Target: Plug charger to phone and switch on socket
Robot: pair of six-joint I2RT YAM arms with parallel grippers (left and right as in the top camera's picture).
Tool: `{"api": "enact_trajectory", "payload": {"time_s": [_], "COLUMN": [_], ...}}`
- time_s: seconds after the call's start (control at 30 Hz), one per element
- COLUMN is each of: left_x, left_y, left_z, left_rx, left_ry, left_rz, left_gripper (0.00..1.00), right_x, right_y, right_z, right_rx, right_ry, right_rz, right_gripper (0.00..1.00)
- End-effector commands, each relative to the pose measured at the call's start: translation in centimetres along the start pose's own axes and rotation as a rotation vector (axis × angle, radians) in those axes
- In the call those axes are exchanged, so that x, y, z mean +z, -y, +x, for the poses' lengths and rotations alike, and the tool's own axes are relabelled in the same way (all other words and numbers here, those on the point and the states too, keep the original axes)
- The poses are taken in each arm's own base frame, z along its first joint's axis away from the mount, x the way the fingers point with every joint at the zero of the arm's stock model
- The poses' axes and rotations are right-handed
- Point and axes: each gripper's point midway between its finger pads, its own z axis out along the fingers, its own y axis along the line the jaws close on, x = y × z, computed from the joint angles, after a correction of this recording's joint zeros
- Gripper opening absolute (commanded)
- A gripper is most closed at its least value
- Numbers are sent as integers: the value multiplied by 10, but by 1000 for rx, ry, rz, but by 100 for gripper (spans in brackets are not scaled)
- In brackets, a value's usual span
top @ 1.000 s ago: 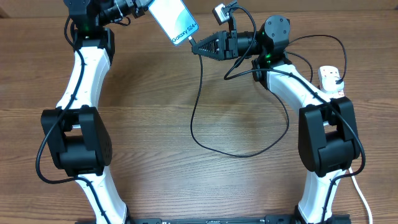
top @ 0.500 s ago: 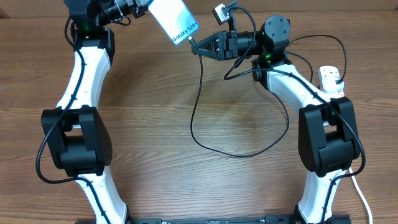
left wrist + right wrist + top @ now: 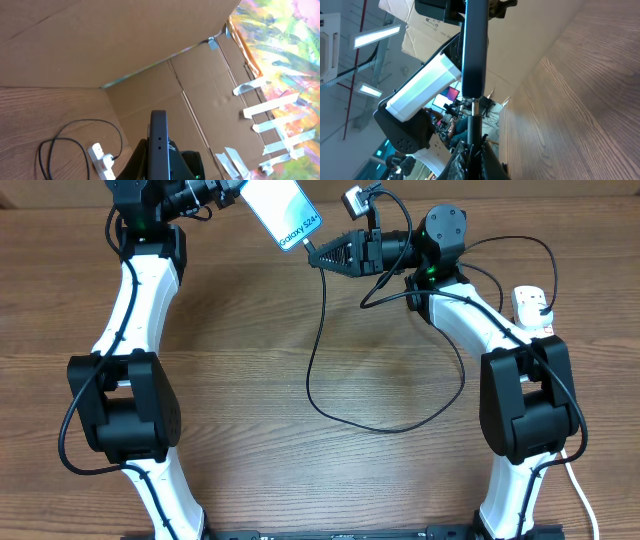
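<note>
I count two arms, two claws, one phone, one charger and one socket.

My left claw [image 3: 232, 192] is clamped on the upper end of the phone [image 3: 283, 213] and holds it off the table [image 3: 300, 480] at the far edge, tilted, screen up. The phone is a slim flat rectangle with a smooth, glowing pale screen and small dark lettering near its lower end. From both wrist views it shows edge-on as a thin black bar with rounded ends.

My right claw [image 3: 318, 253] has its two black, tapering fingers pinched together on the charger [image 3: 309, 370] at the small connector tip. The tip meets the phone's lower edge; whether it is fully seated I cannot tell. The charger is one thin black cable, round and limp. It drops from the tip and sweeps in one wide open loop across the table. Then it climbs to the right, towards the socket [image 3: 531, 304].

The socket is a white, hard plastic strip lying at the right edge, mostly hidden behind my right arm. Small red marks show on its visible end. My left wrist view shows more of its long shape, with the cable curled beside it. One thick white cord [image 3: 582, 498] shows low at the right.

The table is brown wood with a straight lengthwise grain. Plain matt cardboard [image 3: 100, 40] walls stand behind it, with several strips of pale tape [image 3: 267, 105].
</note>
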Motion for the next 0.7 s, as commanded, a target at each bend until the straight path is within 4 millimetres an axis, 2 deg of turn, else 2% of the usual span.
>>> {"api": "enact_trajectory", "payload": {"time_s": [0.0, 0.67], "left_x": [5, 6], "left_y": [15, 15], "left_z": [1, 4], "left_rx": [66, 29], "left_ry": [-2, -17], "left_rz": [18, 21], "left_gripper": [4, 4], "right_x": [-4, -4], "right_y": [1, 3], "right_z": [-3, -3], "right_rx": [-2, 10], "right_ry": [14, 18], "right_rz": [6, 9], "right_gripper": [4, 4]}}
